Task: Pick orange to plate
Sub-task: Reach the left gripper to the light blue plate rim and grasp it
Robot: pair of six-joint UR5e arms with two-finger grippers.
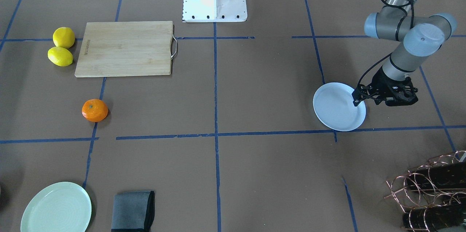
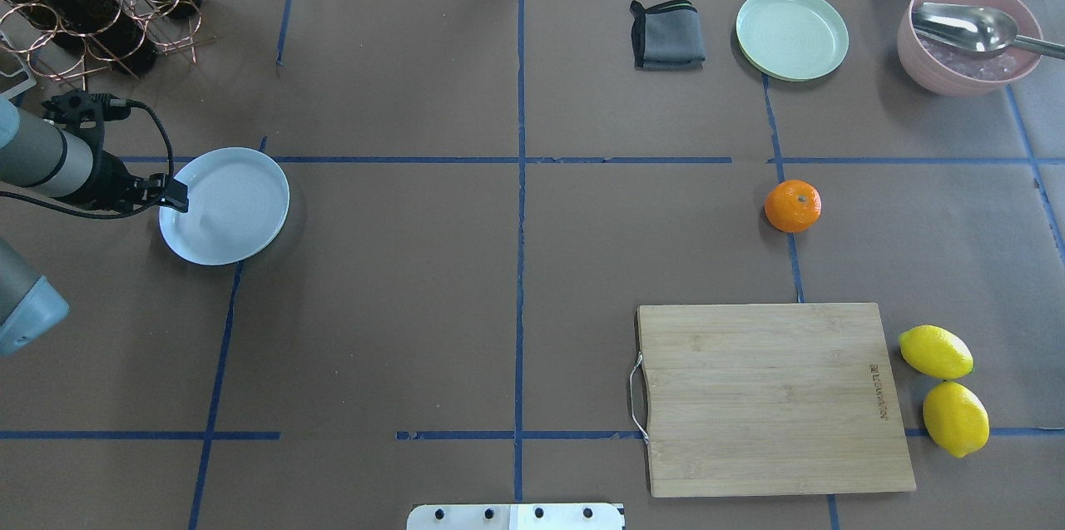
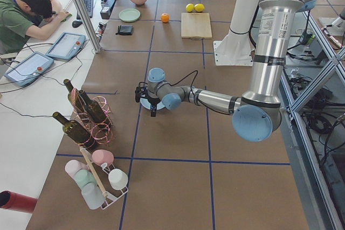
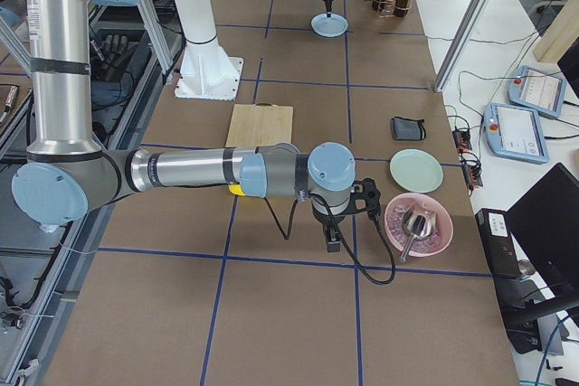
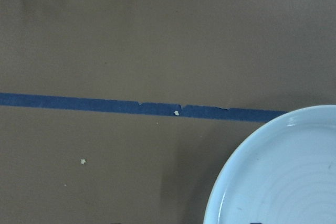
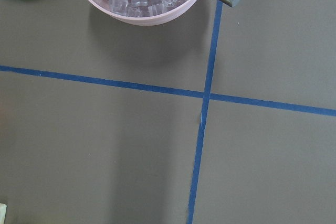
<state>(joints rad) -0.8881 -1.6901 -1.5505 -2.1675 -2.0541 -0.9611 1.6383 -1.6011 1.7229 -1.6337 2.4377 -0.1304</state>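
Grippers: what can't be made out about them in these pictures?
- The right gripper: only in the exterior right view, small; open or shut unclear.
- The left gripper: at the plate rim; overhead and front views too small to show whether it clamps the rim.
- Left wrist view: fingers cut off at the bottom edge.

Bright, even overhead light; soft shadows; sharp focus.

Right gripper [image 4: 332, 243] hangs near the pink bowl [image 4: 391, 223].

Bright orange [image 2: 793, 205], pale bluish plate [image 2: 237, 218], perhaps ringed; yellow lemons [image 2: 936, 352]
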